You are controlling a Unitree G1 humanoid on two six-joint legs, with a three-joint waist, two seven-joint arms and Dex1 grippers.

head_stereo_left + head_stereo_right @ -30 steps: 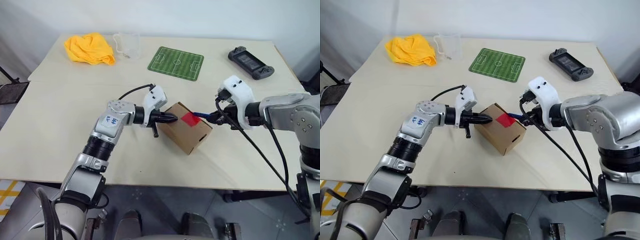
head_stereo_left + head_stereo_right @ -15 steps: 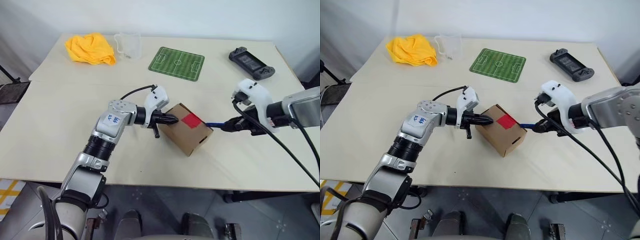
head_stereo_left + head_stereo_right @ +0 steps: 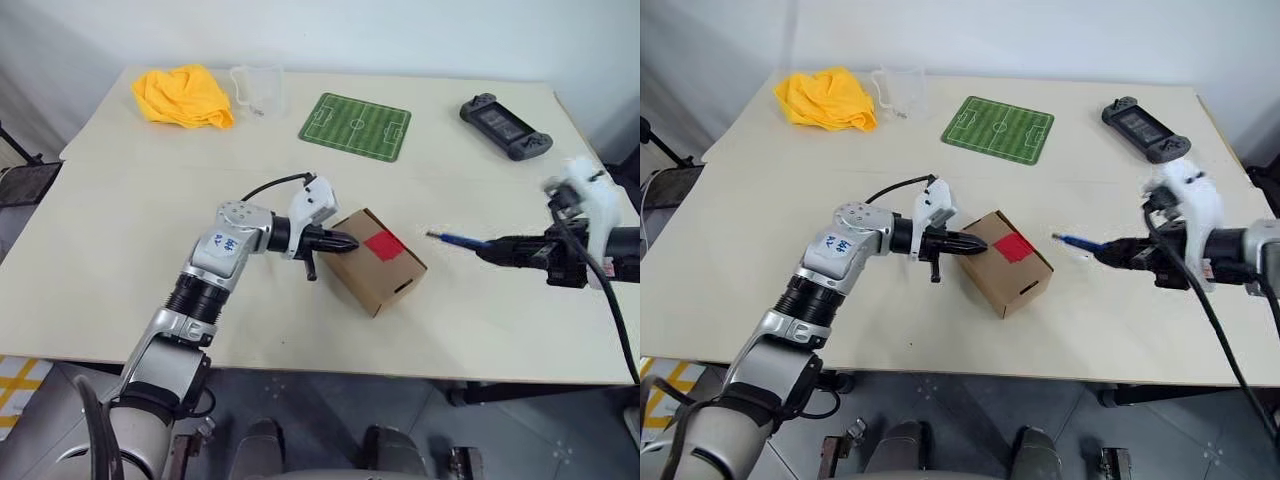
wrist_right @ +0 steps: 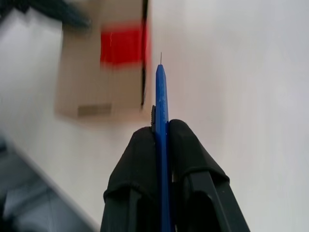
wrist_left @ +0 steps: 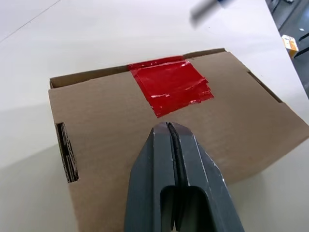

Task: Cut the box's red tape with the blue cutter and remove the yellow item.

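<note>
The box point(image 3: 375, 272), a small brown carton, lies in the middle of the table with the red tape point(image 3: 383, 243) on its top face. My left gripper point(image 3: 343, 240) is shut and empty, its tip pressed against the box's left end; in the left wrist view the shut fingers point(image 5: 175, 159) rest on the cardboard just short of the red tape point(image 5: 170, 84). My right gripper point(image 3: 496, 249) is shut on the blue cutter point(image 3: 455, 239), held off the box's right side with a clear gap. The cutter's tip point(image 4: 161, 72) points toward the box. The yellow item is in view.
A yellow cloth point(image 3: 182, 95) and a clear plastic cup point(image 3: 255, 90) lie at the far left of the table. A green football-pitch mat point(image 3: 355, 125) sits at the back middle and a dark handheld game console point(image 3: 505, 125) at the back right.
My right gripper has drawn back to the right with the blue cutter, away from the red tape. The left gripper and the box have stayed put.
</note>
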